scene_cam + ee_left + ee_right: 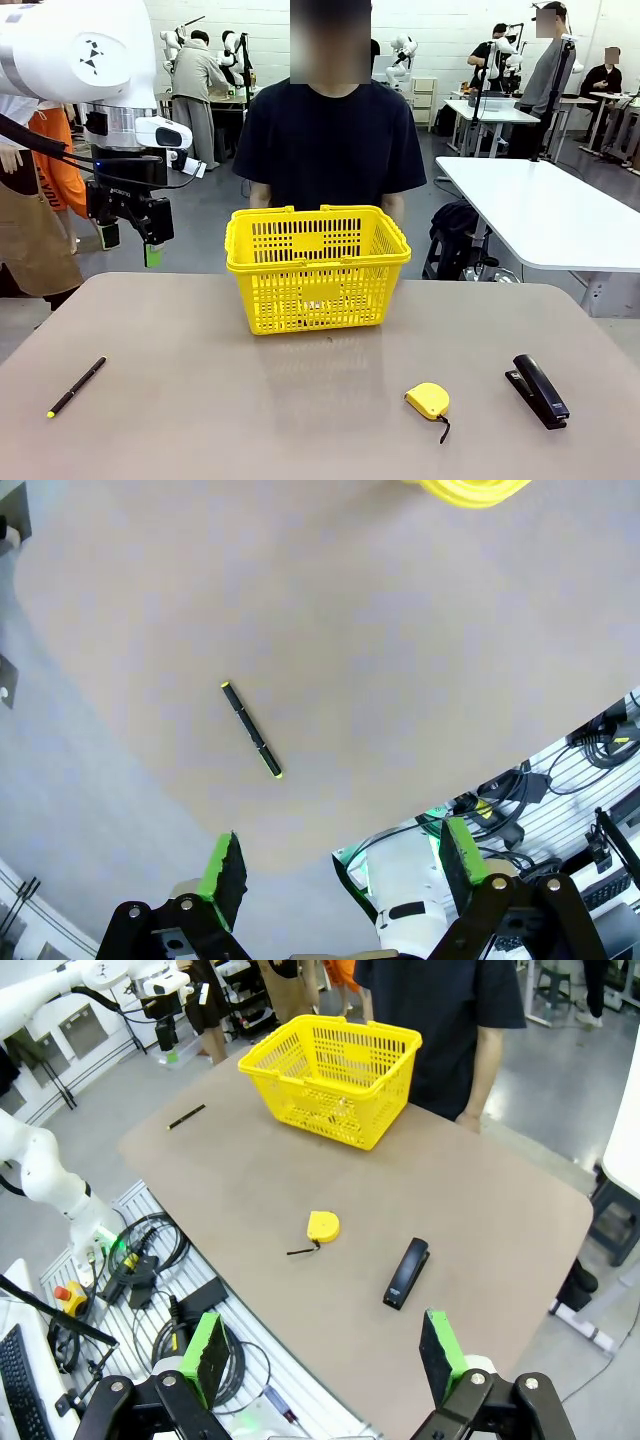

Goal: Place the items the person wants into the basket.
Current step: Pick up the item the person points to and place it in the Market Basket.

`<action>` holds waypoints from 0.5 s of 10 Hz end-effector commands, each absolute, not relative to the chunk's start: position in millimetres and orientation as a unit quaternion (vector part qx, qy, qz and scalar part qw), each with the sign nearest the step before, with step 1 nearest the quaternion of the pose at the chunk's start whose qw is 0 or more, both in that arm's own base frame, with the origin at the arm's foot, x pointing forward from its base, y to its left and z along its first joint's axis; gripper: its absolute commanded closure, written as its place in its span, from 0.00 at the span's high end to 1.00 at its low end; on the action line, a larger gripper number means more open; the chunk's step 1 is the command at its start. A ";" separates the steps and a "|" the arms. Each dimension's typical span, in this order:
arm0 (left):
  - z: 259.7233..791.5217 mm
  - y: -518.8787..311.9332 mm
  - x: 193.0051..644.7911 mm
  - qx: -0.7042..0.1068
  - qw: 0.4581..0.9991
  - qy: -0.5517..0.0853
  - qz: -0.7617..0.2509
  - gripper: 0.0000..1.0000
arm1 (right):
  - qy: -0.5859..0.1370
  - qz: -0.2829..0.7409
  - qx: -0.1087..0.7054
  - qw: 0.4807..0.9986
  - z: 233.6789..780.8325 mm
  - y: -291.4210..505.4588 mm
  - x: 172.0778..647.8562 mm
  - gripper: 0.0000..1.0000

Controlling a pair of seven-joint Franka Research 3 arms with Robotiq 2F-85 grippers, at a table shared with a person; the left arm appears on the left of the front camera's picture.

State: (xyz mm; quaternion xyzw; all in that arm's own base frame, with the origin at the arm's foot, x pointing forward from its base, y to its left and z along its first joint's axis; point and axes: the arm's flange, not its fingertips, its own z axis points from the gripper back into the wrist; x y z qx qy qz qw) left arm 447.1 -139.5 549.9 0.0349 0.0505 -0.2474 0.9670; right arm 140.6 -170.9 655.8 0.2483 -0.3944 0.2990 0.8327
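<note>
A: What is resting on the counter (300, 420)?

B: The person (330, 140) is standing at its far edge. The yellow basket (300, 300) is sitting right in front of them, by the middle of that edge.

A: And the arms?

B: The left tool (130, 245) is hovering over the left side, fingers spread, gripping nothing. The right tool (322, 1348) is hanging off the near edge toward the right corner, likewise spread.

A: Smaller things?

B: The black stapler (537, 391) is lying near the right edge, with the yellow tape measure (428, 400) near it, toward the middle. The thin black pen (76, 387) is lying by the left edge, well apart from the basket.
</note>
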 end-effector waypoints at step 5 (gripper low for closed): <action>651.2 10.1 346.2 -0.191 0.847 -0.065 -0.493 1.00 | -0.395 0.302 0.251 0.831 655.2 -170.4 140.9 1.00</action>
